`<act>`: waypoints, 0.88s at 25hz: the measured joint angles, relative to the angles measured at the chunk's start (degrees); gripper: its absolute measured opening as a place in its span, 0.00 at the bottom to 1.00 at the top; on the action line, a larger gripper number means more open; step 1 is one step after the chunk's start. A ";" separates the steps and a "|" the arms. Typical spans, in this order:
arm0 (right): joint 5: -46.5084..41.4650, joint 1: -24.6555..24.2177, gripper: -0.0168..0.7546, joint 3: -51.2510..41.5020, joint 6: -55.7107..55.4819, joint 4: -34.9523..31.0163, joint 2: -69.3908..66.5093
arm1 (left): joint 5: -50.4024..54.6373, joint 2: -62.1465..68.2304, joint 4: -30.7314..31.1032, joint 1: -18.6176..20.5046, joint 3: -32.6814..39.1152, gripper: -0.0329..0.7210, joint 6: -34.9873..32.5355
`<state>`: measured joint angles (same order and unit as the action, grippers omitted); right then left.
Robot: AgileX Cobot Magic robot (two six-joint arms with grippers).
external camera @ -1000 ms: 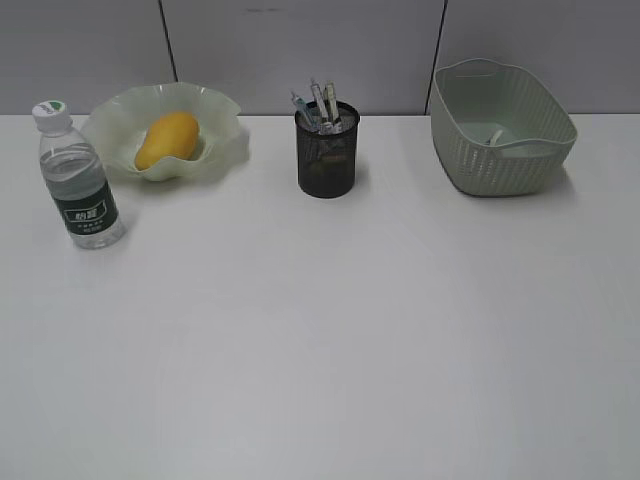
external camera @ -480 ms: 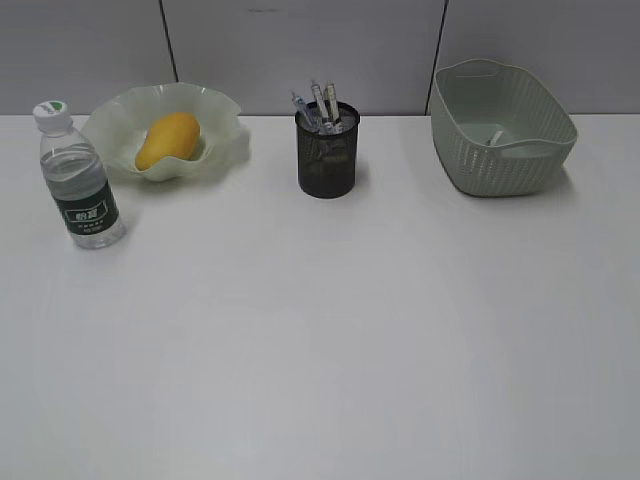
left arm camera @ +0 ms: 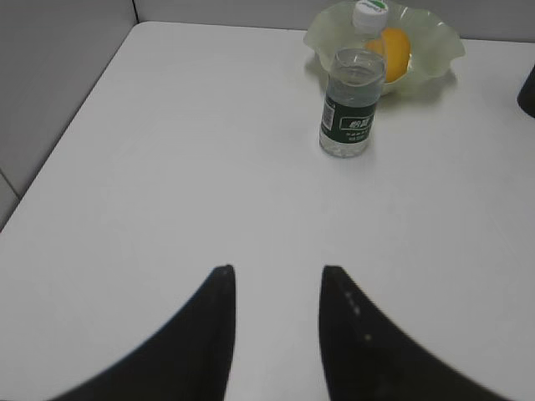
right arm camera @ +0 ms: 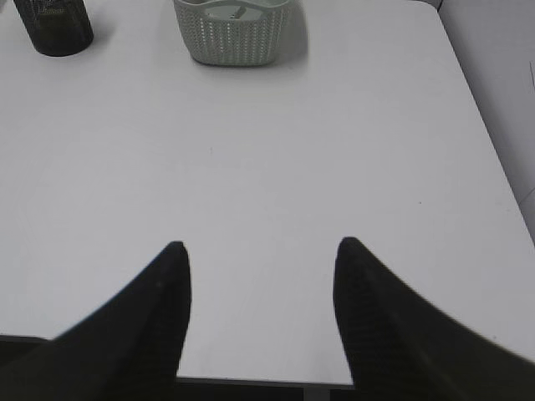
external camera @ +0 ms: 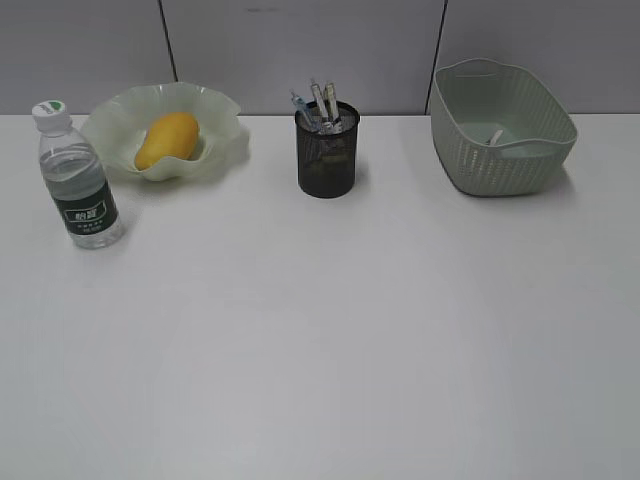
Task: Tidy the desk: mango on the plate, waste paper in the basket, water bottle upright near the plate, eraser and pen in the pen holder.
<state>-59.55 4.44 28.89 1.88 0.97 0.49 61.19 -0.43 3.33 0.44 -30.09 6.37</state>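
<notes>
The yellow mango (external camera: 166, 139) lies in the wavy green plate (external camera: 215, 112) at the back left; both also show in the left wrist view, mango (left arm camera: 396, 52), plate (left arm camera: 435, 42). The water bottle (external camera: 80, 180) stands upright in front of the plate, also in the left wrist view (left arm camera: 352, 104). The black mesh pen holder (external camera: 327, 152) holds several pens. The woven basket (external camera: 503, 128) at the back right holds a bit of white paper (external camera: 495, 137). My left gripper (left arm camera: 274, 271) and right gripper (right arm camera: 262, 245) are open, empty, above the desk (external camera: 330, 320). Neither shows in the exterior view.
Grey partition panels run behind the desk. In the right wrist view the desk's front edge (right arm camera: 251, 382) and right edge (right arm camera: 485, 142) show, with the basket (right arm camera: 234, 29) and pen holder (right arm camera: 54, 25) far ahead.
</notes>
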 joint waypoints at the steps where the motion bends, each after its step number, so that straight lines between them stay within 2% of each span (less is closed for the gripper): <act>1: 0.00 0.00 0.59 0.00 0.00 -0.02 0.00 | 0.00 0.00 0.00 0.00 0.00 0.39 0.00; 22: 0.01 0.00 0.59 0.00 0.00 -0.02 0.00 | 0.00 0.00 0.00 0.00 0.00 0.36 0.00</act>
<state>-59.55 4.44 28.89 1.88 0.96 0.49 61.19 -0.43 3.33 0.44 -30.09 6.37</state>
